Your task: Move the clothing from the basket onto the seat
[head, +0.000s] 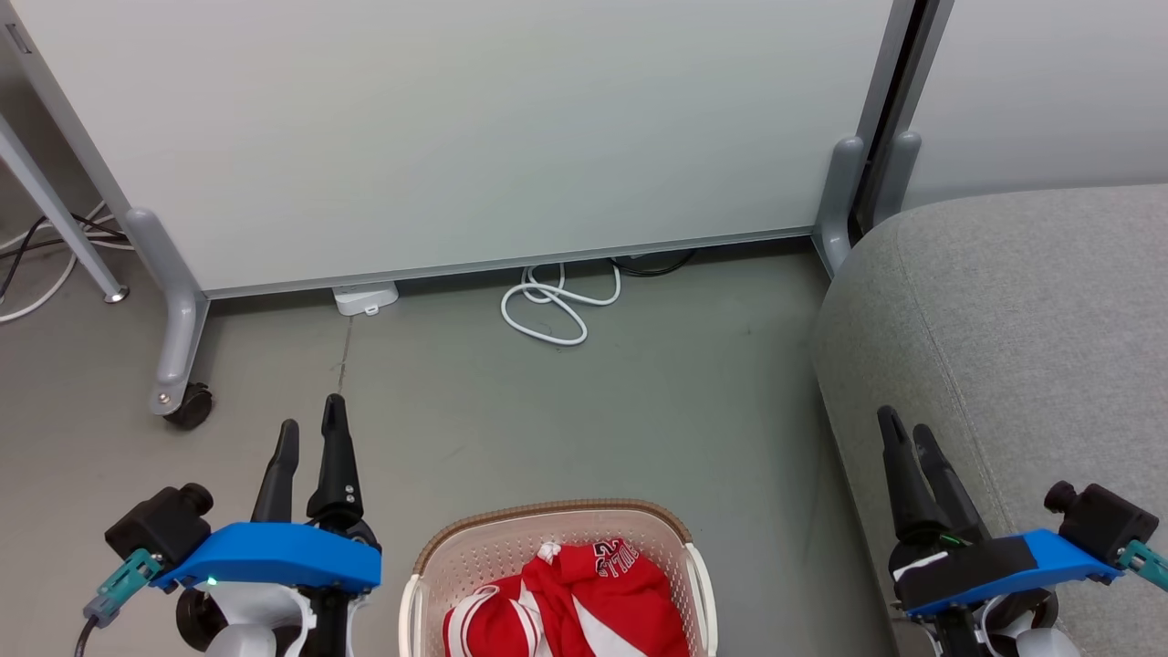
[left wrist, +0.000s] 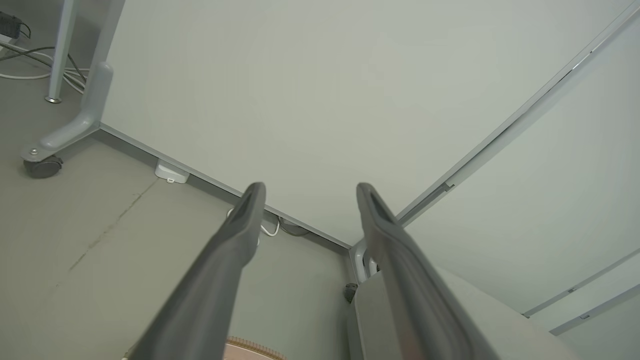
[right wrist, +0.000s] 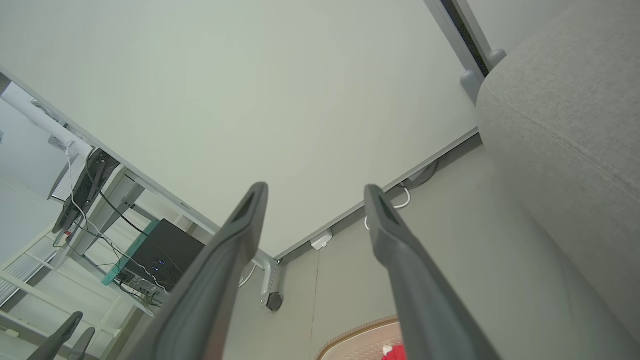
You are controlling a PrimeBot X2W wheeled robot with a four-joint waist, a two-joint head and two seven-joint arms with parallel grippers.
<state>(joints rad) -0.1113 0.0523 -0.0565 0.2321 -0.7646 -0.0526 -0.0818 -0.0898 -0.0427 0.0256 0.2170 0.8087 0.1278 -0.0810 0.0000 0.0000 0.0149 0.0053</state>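
Note:
Red clothing [head: 570, 607] with white stripes and white lettering lies bunched in the cream basket [head: 484, 547] with a brown rim, at the bottom middle of the head view. The grey seat [head: 1013, 338] fills the right side. My left gripper [head: 312, 436] hovers open to the left of the basket, holding nothing. My right gripper [head: 908, 427] is open over the seat's front edge, right of the basket. In the left wrist view the open left gripper [left wrist: 306, 189] points at the partition, with the basket rim [left wrist: 252, 345] at the bottom. The right wrist view shows the open right gripper [right wrist: 316, 189], a bit of clothing [right wrist: 392, 351] and the seat [right wrist: 570, 125].
A white partition panel [head: 474, 128] on grey feet stands behind, with a caster [head: 190, 404] at its left foot. A coiled white cable [head: 552, 306] and a small white box [head: 365, 297] lie at its base. A table leg [head: 55, 219] and cables sit far left.

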